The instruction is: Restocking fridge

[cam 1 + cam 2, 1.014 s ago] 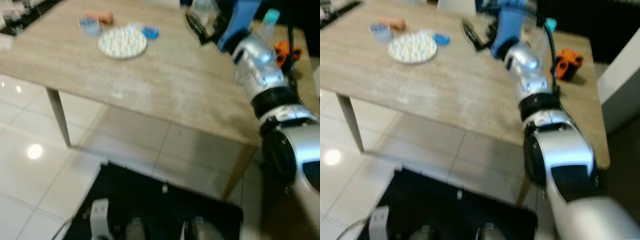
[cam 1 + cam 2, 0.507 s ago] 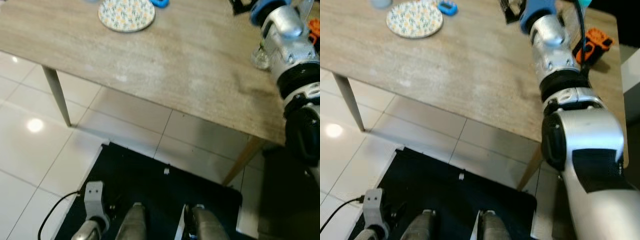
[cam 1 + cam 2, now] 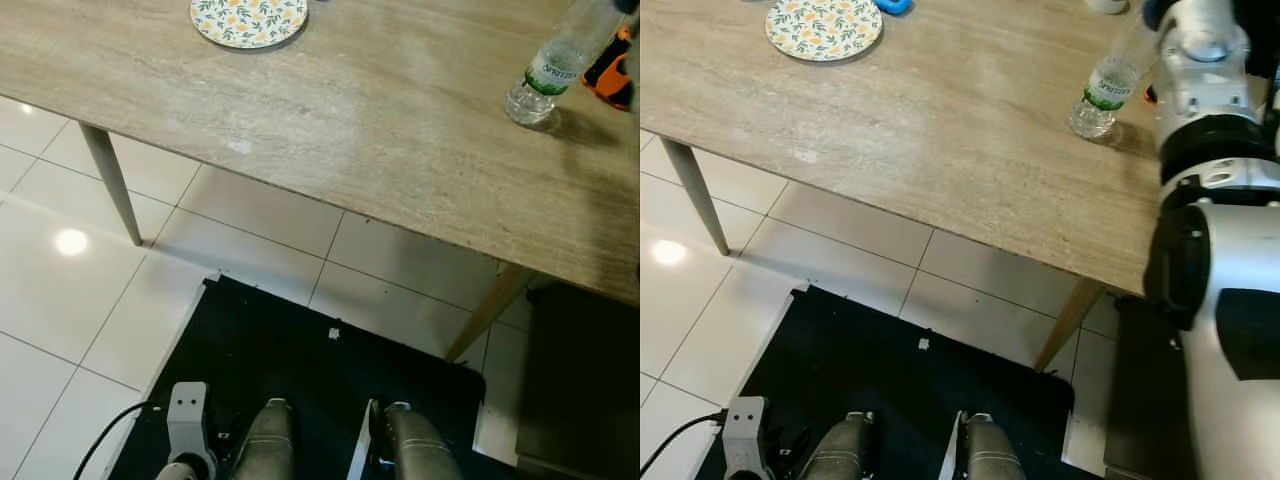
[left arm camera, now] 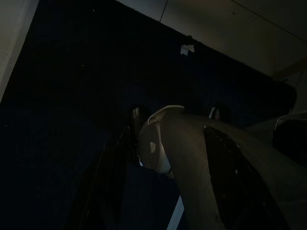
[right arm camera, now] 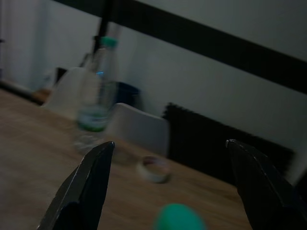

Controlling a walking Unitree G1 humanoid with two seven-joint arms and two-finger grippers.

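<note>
While the clear plastic water bottle with a green label point(image 3: 1102, 88) stood near the wooden table's point(image 3: 940, 140) edge, your right gripper point(image 5: 168, 191) gaped empty; you needed a level, centred grasp.

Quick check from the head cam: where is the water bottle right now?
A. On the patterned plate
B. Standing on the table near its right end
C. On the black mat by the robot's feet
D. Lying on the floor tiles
B. The bottle stands on the table near its right end, beside the right arm, well apart from the plate at the far left.
</note>
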